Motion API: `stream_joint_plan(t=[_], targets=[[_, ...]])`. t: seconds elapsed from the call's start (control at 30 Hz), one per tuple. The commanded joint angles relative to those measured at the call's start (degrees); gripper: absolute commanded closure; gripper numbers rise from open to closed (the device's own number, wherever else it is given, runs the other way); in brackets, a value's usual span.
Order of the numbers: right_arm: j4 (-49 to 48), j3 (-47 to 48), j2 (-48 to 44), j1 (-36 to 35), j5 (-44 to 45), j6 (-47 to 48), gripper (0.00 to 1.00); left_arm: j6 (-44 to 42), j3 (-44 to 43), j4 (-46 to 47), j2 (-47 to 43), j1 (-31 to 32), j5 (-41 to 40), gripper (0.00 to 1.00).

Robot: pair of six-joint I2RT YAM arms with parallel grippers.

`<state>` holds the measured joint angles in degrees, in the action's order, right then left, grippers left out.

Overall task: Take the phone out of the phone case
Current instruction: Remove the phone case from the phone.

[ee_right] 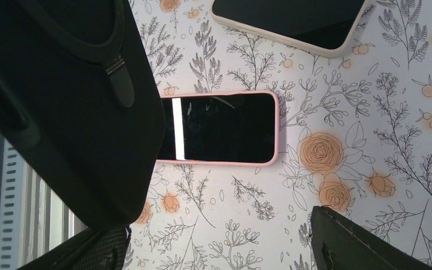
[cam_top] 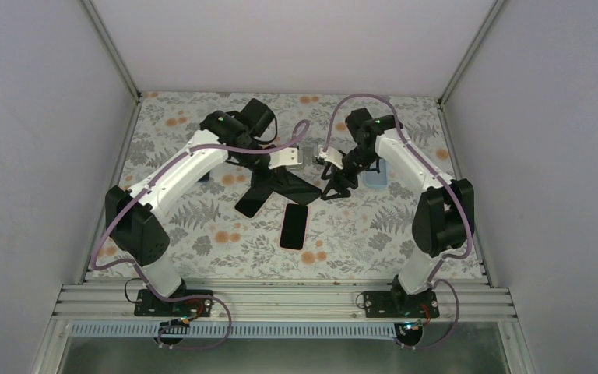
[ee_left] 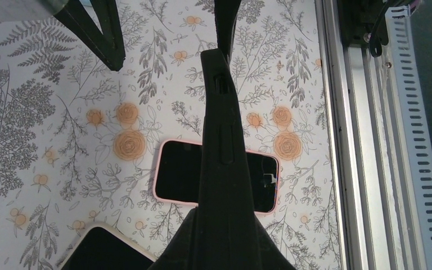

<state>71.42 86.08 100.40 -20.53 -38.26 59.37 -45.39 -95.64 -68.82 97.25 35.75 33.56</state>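
Observation:
My left gripper point(cam_top: 276, 181) point(ee_left: 222, 230) is shut on a black phone case point(ee_left: 219, 146), held edge-on above the table, side buttons facing the camera. I cannot tell whether a phone sits inside it. The case also fills the left of the right wrist view point(ee_right: 62, 101). My right gripper point(cam_top: 335, 187) point(ee_right: 214, 242) is open just right of the case, with its left finger point(ee_right: 73, 250) under the case's edge and its right finger point(ee_right: 360, 242) apart. Its dark fingers point(ee_left: 95, 34) show at the top of the left wrist view.
A phone in a pink case point(cam_top: 294, 226) point(ee_left: 174, 171) point(ee_right: 225, 128) lies screen-up on the floral table below the grippers. A phone in a cream case point(cam_top: 249, 202) point(ee_left: 98, 250) point(ee_right: 292, 22) lies to its left. A pale blue item point(cam_top: 374, 178) lies behind the right arm. The aluminium rail point(ee_left: 360, 140) runs along the near edge.

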Motion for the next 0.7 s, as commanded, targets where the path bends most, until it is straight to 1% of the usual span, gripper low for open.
stream_joint_plan(t=[0.0, 0.13, 0.27, 0.33, 0.47, 0.57, 0.6, 0.67], targets=[[-6.61, 2.64, -0.66, 0.23, -1.6, -4.62, 0.21, -0.76, -1.92, -0.39, 0.95, 1.36, 6.43, 0.98], [-13.21, 2.21, -1.64, 0.22, 1.23, -9.24, 0.2, -2.55, -2.89, -3.3, 1.93, 1.81, 9.77, 0.98], [-16.79, 3.56, 0.4, 0.23, 2.93, -11.94, 0.2, -4.92, -4.66, -7.22, 2.97, 2.34, 13.72, 0.98], [-20.2, 3.98, 0.76, 0.23, 3.85, -14.44, 0.2, -6.09, -5.37, -8.81, 3.47, 2.55, 15.48, 0.98], [-23.34, 4.99, 1.34, 0.23, 4.25, -15.99, 0.19, -7.25, -4.67, -8.96, 3.02, 2.66, 18.47, 0.98], [-19.77, 7.59, 2.94, -0.07, 1.14, -13.82, 0.18, -8.09, -4.66, -8.88, 3.7, 2.81, 19.86, 0.98], [-18.03, 8.41, 3.37, -0.27, -1.1, -12.47, 0.18, -8.2, -4.91, -8.59, 4.21, 2.83, 19.84, 0.98], [-14.1, 9.21, 3.28, -0.91, -7.03, -9.35, 0.16, -5.36, -4.49, -4.72, 4.33, 2.75, 18.92, 0.98]])
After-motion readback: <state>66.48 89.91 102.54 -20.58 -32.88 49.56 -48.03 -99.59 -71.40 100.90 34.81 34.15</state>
